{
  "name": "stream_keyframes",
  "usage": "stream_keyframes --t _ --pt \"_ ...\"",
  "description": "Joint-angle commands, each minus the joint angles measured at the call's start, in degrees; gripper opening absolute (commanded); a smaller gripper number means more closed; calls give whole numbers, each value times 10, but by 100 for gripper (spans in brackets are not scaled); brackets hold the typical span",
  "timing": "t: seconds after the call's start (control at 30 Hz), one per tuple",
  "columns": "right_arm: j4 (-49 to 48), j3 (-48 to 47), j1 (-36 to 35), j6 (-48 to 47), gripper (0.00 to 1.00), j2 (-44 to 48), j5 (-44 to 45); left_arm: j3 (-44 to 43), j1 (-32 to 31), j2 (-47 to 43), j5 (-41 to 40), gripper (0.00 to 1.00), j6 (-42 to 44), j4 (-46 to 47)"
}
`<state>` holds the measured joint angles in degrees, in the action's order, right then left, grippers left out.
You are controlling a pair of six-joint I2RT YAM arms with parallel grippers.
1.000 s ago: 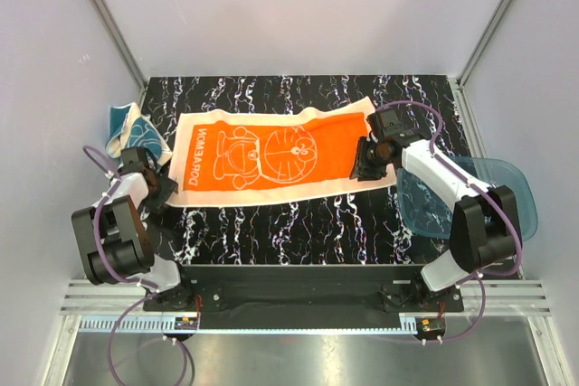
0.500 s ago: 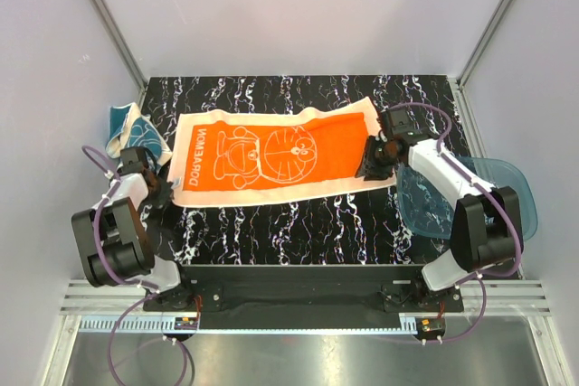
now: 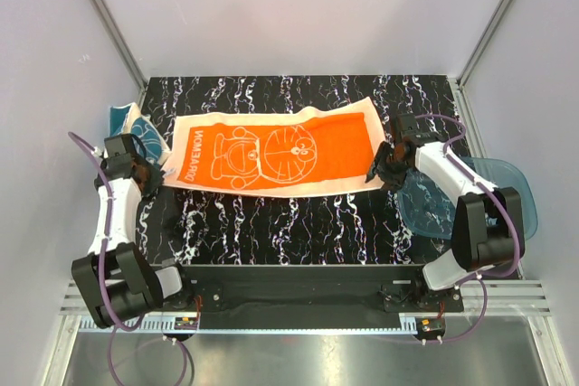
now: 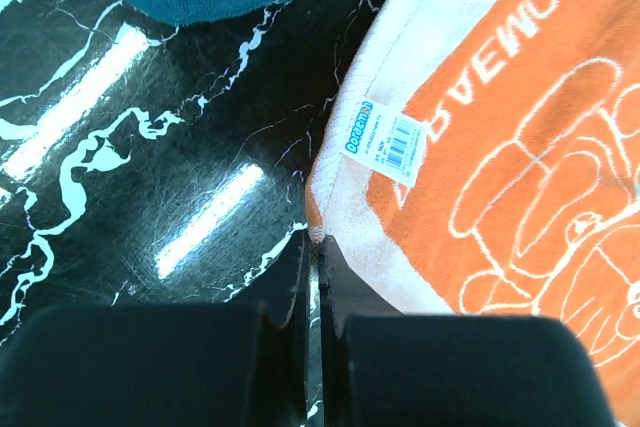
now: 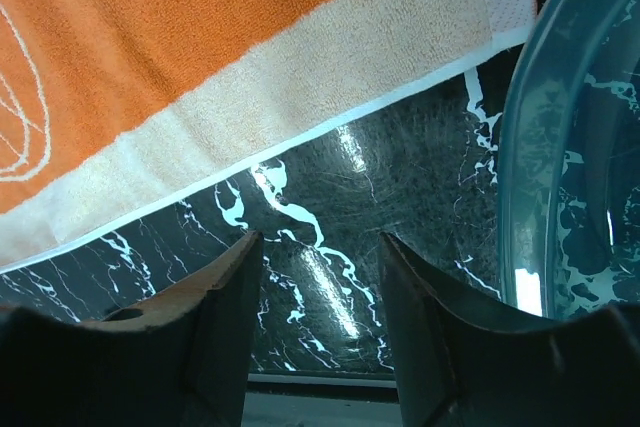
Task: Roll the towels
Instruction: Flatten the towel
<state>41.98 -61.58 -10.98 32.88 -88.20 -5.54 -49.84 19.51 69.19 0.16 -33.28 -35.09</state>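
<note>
**Position of items.** The orange towel (image 3: pixel 271 153) lies spread flat, print side up, across the middle of the desk (image 3: pixel 298 214), its long axis running left to right. The teal towel (image 3: pixel 127 126) sits bunched at the far-left corner, just beside the orange towel's left end. A tray (image 3: pixel 507 189) rests at the right edge of the desk.

**Jaws.** The left gripper (image 3: pixel 154 176) is clenched on the near-left corner of the orange towel. The left wrist view shows only the tip of the pale border caught between the jaws, close to the sewn label (image 4: pixel 387 139). The right gripper (image 3: pixel 382 174) is released. Its jaws stand apart over bare desk, just short of the towel's near-right border, and hold nothing.

**Progress.** In my judgement rolling has not begun: neither towel shows a single turn.

**Risks.**
1. The left pinch is shallow, so any pull could strip the corner out of the jaws.
2. With 1 corner held and the right end free, a pull would drag or skew the towel, giving a slanted roll.
3. The right gripper is close to the tray, so a wide swing could knock it.
4. The teal towel lies near the left gripper and could be snagged.
</note>
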Motion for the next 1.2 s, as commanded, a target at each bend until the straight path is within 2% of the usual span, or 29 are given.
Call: stream_keyframes --t 0.0,0.03,0.2,0.33,0.9,1.17 --pt "-1 -10 -4 26 57 -12 28 -16 5 -11 -31 0 1 -12" --pt "12 -22 -6 24 56 -17 42 -12 11 -14 -58 0 -6 -6" --pt "42 -40 -25 31 56 -40 88 12 59 -32 -24 0 -29 10" --pt "56 -39 -43 44 59 -74 120 13 81 -39 -44 0 -43 -5" --pt "43 -48 -53 51 59 -132 228 19 83 -40 -27 0 -39 -1" --pt "28 -52 -53 54 55 -167 243 20 83 -40 -21 0 -38 3"
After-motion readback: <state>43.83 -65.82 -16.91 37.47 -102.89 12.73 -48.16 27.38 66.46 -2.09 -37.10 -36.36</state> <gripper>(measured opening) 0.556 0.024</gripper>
